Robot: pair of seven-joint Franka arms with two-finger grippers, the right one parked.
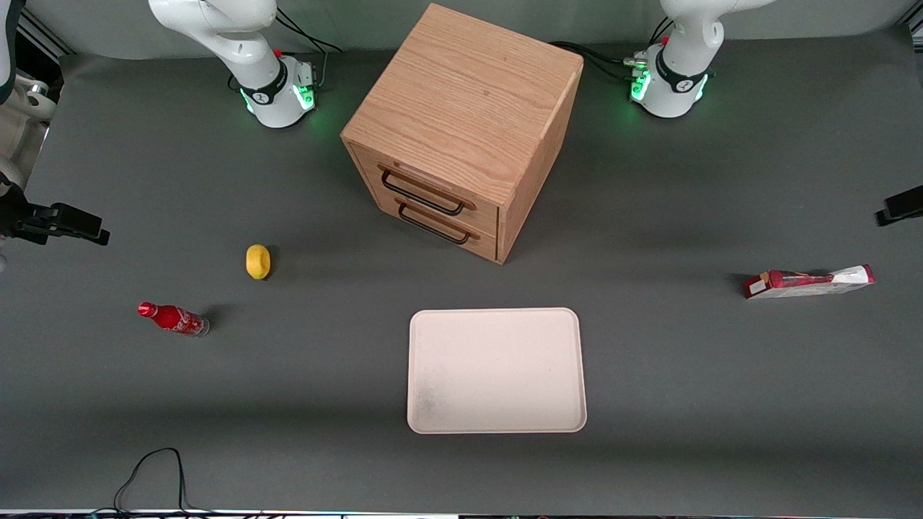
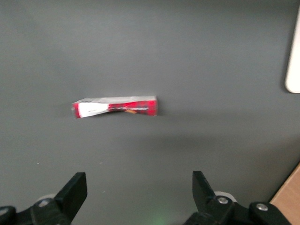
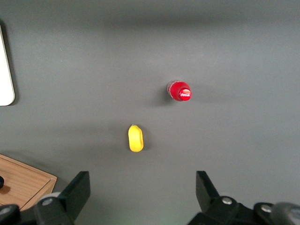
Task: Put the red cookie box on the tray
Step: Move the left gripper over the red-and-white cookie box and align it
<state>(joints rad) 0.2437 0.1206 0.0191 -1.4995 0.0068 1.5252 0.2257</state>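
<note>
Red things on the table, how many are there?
2. The red cookie box lies toward the working arm's end, under the open gripper. The red bottle lies toward the parked arm's end, nearer the front camera than the lemon.

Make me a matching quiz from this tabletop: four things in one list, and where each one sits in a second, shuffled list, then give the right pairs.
Things:
1. red cookie box
2. tray
3. lemon
4. gripper

Places:
A. in front of the wooden drawer cabinet
B. toward the working arm's end of the table
C. open, above bare table near the box
D. beside the red bottle, toward the parked arm's end

Pairs: 1-B, 2-A, 3-D, 4-C
</note>
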